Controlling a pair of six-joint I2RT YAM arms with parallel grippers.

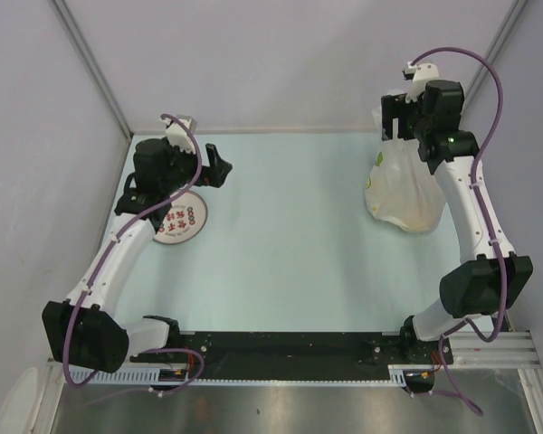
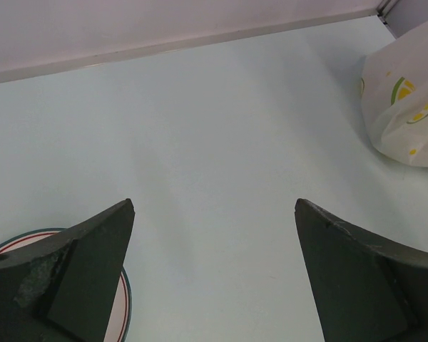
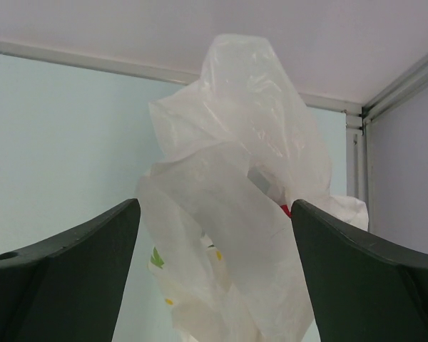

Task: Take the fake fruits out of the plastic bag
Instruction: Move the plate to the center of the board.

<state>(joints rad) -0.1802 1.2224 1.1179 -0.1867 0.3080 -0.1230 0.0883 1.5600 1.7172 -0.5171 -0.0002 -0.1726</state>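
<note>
The plastic bag [image 1: 403,192] sits bulging at the far right of the table, its crumpled top standing upright. My right gripper [image 1: 397,116] hangs over that top, open. In the right wrist view the bag [image 3: 232,164] rises between my wide-apart fingers [image 3: 93,249], with my right gripper [image 3: 214,205] not closed on it. A small red patch [image 3: 285,210] shows through the plastic by the right finger; otherwise the fake fruits are hidden inside. My left gripper [image 1: 219,167] is open at the far left with nothing in it, seen open [image 2: 214,205] over bare table.
A round white plate [image 1: 183,221] with red marks lies under the left arm, its rim [image 2: 14,239] showing beside the left finger. Grey walls close in the table at the back and on both sides. The bag [image 2: 406,100] appears at the left wrist view's right edge.
</note>
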